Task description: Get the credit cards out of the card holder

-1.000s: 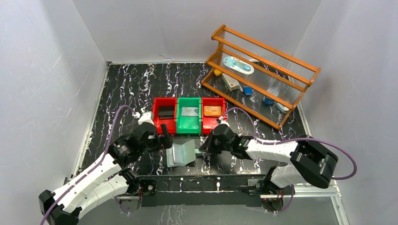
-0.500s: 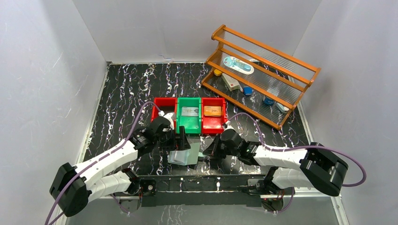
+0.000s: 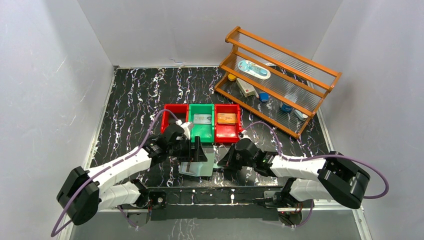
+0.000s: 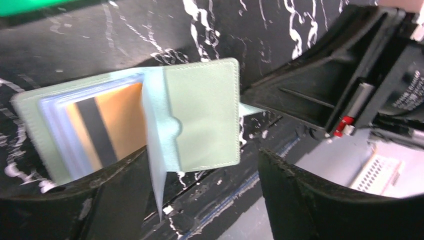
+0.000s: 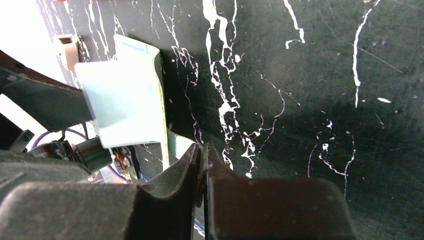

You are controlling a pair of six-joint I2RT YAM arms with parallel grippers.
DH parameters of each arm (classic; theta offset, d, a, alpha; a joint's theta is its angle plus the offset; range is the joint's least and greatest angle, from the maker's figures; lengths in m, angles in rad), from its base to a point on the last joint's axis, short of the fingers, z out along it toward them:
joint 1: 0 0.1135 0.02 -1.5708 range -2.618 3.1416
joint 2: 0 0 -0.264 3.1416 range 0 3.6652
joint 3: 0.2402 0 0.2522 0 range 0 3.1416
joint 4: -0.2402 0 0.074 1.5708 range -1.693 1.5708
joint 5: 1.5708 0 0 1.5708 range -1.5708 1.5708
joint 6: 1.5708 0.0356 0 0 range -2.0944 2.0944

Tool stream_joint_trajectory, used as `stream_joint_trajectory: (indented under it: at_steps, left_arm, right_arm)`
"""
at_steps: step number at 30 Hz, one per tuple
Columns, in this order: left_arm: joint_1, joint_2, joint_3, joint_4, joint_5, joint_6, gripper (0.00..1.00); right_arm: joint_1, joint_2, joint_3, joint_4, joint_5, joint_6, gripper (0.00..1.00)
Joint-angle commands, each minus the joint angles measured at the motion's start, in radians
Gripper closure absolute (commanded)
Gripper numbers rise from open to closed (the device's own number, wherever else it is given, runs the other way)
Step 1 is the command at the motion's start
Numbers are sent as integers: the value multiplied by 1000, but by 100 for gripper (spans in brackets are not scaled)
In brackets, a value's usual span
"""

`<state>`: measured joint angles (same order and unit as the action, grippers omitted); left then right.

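Observation:
The sage-green card holder (image 3: 198, 169) lies open near the table's front edge. In the left wrist view its cover flap (image 4: 202, 115) stands to the right of pale blue sleeves, and one sleeve holds a tan-gold credit card (image 4: 112, 125) with a dark stripe. My left gripper (image 3: 196, 150) hovers open just over the holder, its fingers (image 4: 100, 200) on either side of the flap and a loose sleeve, gripping nothing. My right gripper (image 3: 223, 159) is shut on the holder's right edge (image 5: 177, 142). A silvery card (image 3: 201, 119) lies in the green bin and an orange-tan card (image 3: 226, 118) in the right red bin.
Three joined bins, red (image 3: 170, 109), green (image 3: 201, 132) and red (image 3: 227, 133), stand just behind the holder. A wooden rack (image 3: 280, 75) with small items fills the back right. A metal rail (image 3: 215, 192) runs along the near edge. White walls close in both sides.
My left arm swung right from beside the holder to over it, hiding part of the left red bin, and its jaws narrowed a little. The right gripper kept its hold.

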<state>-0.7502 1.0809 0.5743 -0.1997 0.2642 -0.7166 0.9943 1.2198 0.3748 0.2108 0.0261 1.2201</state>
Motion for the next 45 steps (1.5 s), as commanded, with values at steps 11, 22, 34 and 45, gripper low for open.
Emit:
stream_joint_trajectory:
  at_steps: [11,22,34,45]
  left_arm:
    - [-24,162,-21,245,276,-12,43]
    - [-41,224,-79,251,195,-23,50]
    - [-41,201,-81,181,165,13,55]
    - [-41,93,-77,88,110,32,54]
  right_arm:
    - [-20,-83,19,-86,61,16,62]
    - [-27,-164,87,-129,75,2,64]
    - [-27,97,228,46,-93,-28,76]
    - [-27,337,220,118,-168,11,81]
